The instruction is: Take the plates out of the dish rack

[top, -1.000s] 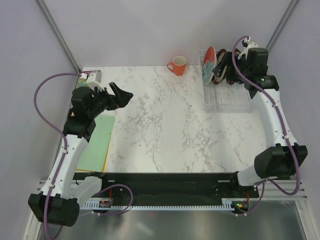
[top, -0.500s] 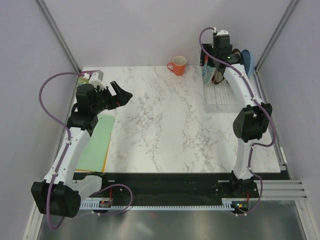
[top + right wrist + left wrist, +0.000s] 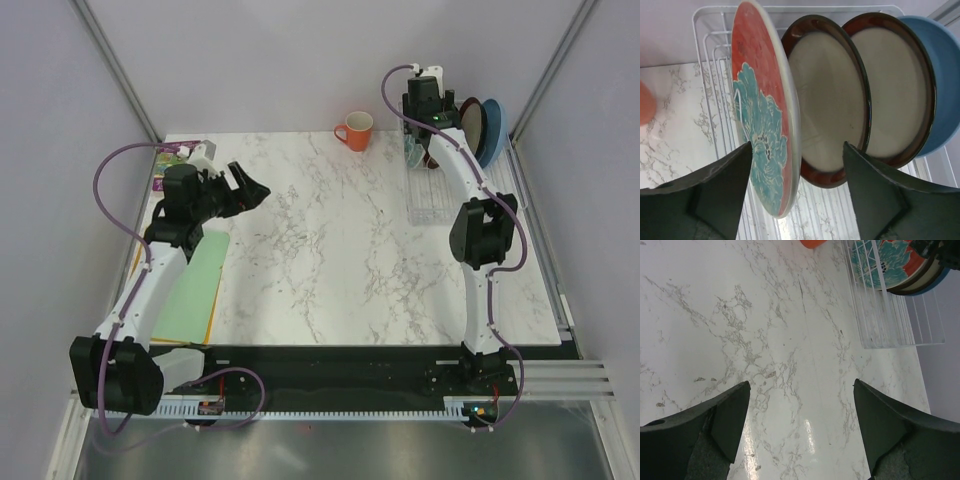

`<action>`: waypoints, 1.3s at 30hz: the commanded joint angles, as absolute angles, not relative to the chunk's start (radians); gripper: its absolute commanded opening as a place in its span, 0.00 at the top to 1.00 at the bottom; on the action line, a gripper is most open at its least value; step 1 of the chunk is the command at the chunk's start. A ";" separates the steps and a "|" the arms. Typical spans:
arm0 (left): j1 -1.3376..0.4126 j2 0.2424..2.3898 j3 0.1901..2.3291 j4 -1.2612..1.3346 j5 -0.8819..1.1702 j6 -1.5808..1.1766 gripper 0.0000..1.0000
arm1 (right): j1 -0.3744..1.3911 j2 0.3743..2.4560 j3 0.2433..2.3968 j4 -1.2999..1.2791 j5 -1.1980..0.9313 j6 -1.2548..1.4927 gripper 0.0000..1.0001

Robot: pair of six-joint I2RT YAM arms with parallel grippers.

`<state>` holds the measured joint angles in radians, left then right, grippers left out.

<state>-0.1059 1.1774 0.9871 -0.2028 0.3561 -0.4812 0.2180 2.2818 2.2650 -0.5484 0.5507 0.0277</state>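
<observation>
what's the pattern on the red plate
A large teal flower on red; the red plate shows best in the right wrist view.

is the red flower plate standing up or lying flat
Standing on edge. The red patterned plate sits upright, slightly tilted, in the white dish rack, beside a cream plate.

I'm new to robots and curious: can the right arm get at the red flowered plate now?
Probably yes: the right gripper hangs open over the red flowered plate, nothing between them.

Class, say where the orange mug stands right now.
In the top view the orange mug stands at the far edge of the table, a little left of the dish rack.
</observation>
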 commanded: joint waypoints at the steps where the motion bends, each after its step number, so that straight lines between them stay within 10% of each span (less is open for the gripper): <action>1: -0.098 1.189 0.985 -0.135 0.393 -0.488 0.10 | 0.216 2.312 2.339 -0.491 0.549 -0.017 0.25; 6: -0.098 1.204 0.957 -0.083 0.426 -0.505 0.14 | 0.203 2.350 2.335 -0.491 0.460 -0.002 0.74; 11: -0.098 1.219 0.954 -0.078 0.456 -0.503 0.14 | 0.198 2.355 2.310 -0.480 0.468 -0.003 1.00; 27: -0.098 1.295 0.977 -0.113 0.540 -0.511 0.20 | 0.305 2.217 2.306 -0.318 0.911 -0.216 1.00; 39: -0.098 1.259 0.976 -0.143 0.534 -0.495 0.00 | 0.366 2.043 2.260 -0.202 1.002 -0.347 1.00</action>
